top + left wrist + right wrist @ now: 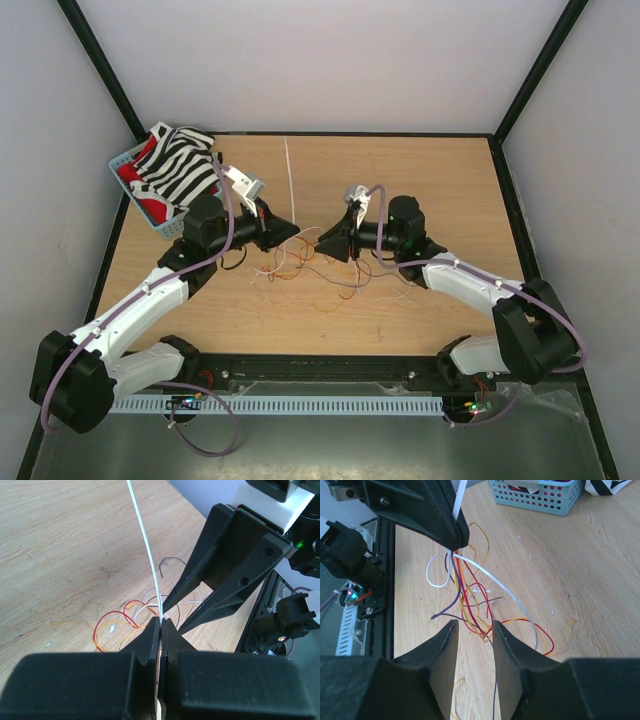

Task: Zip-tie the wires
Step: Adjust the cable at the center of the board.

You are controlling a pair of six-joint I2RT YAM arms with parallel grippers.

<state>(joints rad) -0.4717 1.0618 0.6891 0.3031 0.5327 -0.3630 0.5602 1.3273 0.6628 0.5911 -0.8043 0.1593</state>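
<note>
Squarely inside left gripper (161, 623), zip tie (145, 545).

The pale wooden tabletop (60, 555) looks matt and grainy; the thin white plastic zip tie (148, 550) is smooth, the black left gripper (161, 622) matt plastic, the zebra-striped cloth (185, 170) soft.

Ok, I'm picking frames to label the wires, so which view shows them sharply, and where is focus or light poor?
Right wrist: wires crisp, though the right pincer is dark and soft. Left wrist: zip tie sharp, wires smaller behind. Top external: even light, strands hair-thin, barely resolved.
</note>
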